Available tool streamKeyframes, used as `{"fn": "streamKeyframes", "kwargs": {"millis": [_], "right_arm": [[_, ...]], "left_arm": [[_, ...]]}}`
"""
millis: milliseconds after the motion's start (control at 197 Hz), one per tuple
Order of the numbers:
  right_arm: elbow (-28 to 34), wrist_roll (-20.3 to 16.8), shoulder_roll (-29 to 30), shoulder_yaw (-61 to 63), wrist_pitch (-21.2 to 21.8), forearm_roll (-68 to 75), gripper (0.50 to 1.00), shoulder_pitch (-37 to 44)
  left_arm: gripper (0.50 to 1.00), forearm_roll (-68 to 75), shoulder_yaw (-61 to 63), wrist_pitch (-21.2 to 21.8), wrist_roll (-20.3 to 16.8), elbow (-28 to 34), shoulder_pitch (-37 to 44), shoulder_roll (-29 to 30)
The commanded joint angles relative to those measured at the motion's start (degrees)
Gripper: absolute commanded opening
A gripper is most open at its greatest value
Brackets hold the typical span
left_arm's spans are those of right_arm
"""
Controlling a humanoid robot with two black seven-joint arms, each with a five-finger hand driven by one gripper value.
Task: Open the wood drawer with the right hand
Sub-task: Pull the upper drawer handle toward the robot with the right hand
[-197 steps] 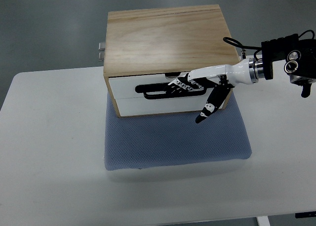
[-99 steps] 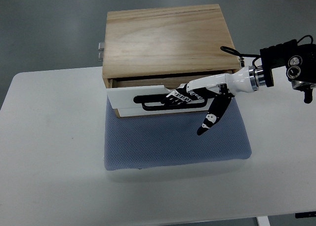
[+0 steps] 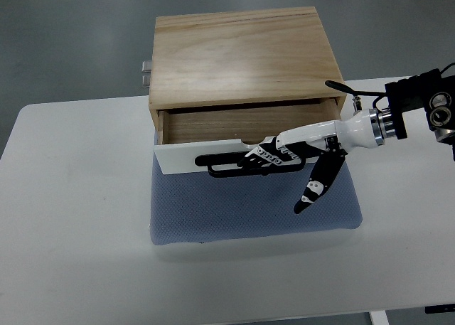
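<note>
A light wood box (image 3: 242,55) stands at the back of the white table (image 3: 71,218). Its drawer (image 3: 234,122) is pulled partway out toward me, showing a bare wooden inside. The drawer has a white front (image 3: 213,158) with a black bar handle (image 3: 227,165). My right hand (image 3: 266,156) comes in from the right edge, its fingers (image 3: 259,156) curled around that handle. The thumb (image 3: 316,190) hangs down apart from the handle, over the mat. The left arm does not show.
A blue-grey mat (image 3: 249,208) lies under the box and reaches toward the table's front edge. A metal hinge or latch (image 3: 146,69) sticks out at the box's back left. Grey floor lies beyond the table.
The drawer has slid out toward me, from nearly closed to well open. My right hand moved with it, still hooked on the handle.
</note>
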Motion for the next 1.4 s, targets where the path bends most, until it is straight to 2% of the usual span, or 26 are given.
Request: {"fn": "streamKeyframes", "kwargs": {"millis": [0,355,1394], "right_arm": [[1.1,0.0,-1.1,0.0,0.0,-0.1,0.944,0.0],[5.9,0.0,-3.8,0.1,0.0,-0.1,0.944,0.2],[5.9,0.0,-5.5,3.2,0.1,-0.2,0.944,0.7]], "left_arm": [[1.0,0.0,0.0,0.1,0.0,0.0,0.0,0.0],[1.0,0.0,0.0,0.0,0.0,0.0,0.0,0.0],[1.0,0.0,0.0,0.0,0.0,-0.1,0.0,0.0]]}}
